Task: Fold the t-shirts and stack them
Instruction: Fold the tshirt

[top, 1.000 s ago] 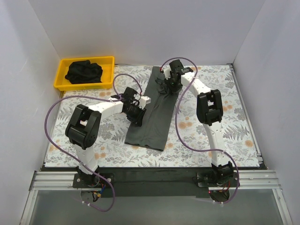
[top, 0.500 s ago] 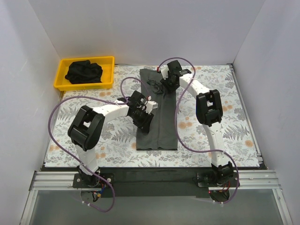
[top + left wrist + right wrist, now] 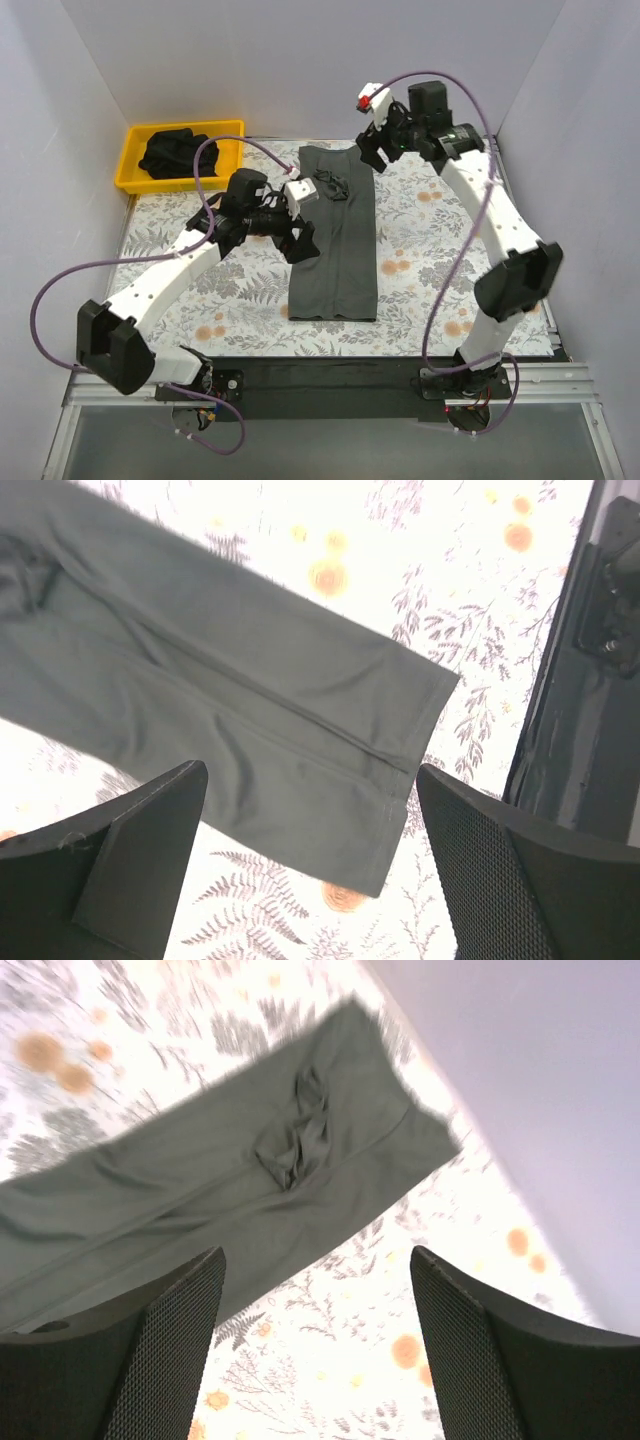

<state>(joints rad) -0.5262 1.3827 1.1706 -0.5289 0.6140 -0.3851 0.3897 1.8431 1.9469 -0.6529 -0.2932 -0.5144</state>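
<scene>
One dark grey t-shirt (image 3: 335,240) lies flat on the floral table as a long narrow strip running from the far edge toward me, with bunched cloth near its far end (image 3: 328,185). My left gripper (image 3: 300,240) hovers open at the strip's left edge; in the left wrist view (image 3: 310,775) the shirt's hem (image 3: 300,730) lies below the empty jaws. My right gripper (image 3: 368,152) hangs open above the strip's far right corner; its wrist view (image 3: 317,1255) shows the shirt (image 3: 230,1190) beneath, untouched. More dark t-shirts (image 3: 178,152) sit crumpled in the tray.
A yellow plastic tray (image 3: 130,180) stands at the far left corner. White walls close in on three sides. The floral table surface (image 3: 450,260) shows bare right of the shirt. A black rail (image 3: 330,375) runs along the near edge.
Both grippers have opened and let go of the shirt, then lifted away. The strip swung from slanted to straight before the release.
</scene>
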